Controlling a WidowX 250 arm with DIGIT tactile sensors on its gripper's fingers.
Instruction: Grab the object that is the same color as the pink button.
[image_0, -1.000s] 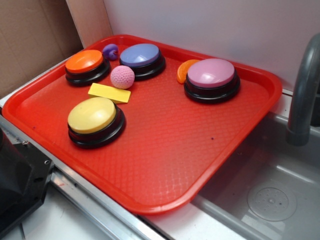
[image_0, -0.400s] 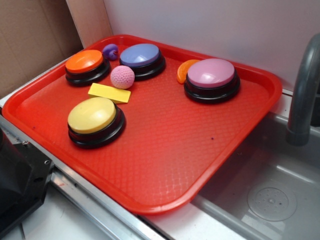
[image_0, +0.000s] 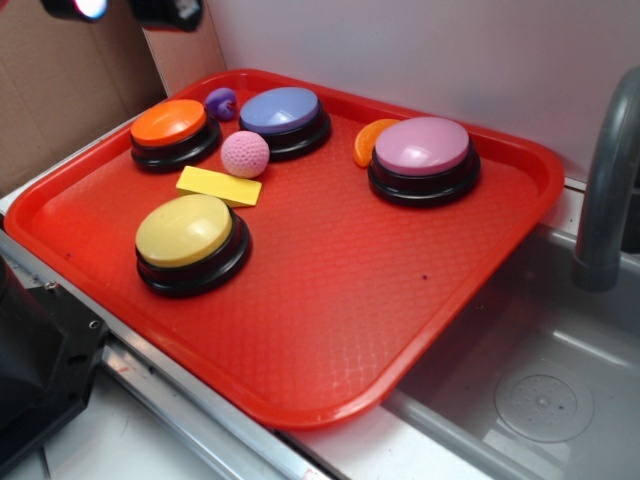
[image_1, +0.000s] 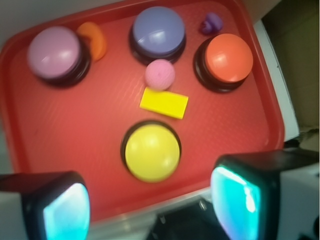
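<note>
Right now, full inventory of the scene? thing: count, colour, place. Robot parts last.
tray: 1, red, spans counter and sink edge
pink button: 1, pink-mauve dome on black base, back right of tray
blue-purple button: 1, back centre
orange button: 1, back left
yellow button: 1, front left
pink ball: 1, knitted, in front of blue-purple button
yellow block: 1, flat, between ball and yellow button
orange slice piece: 1, against pink button's left side
purple knob toy: 1, between orange and blue-purple buttons
sink: 1, grey, right
faucet: 1, grey, right edge
end effector: 1, open, above tray's near edge
</note>
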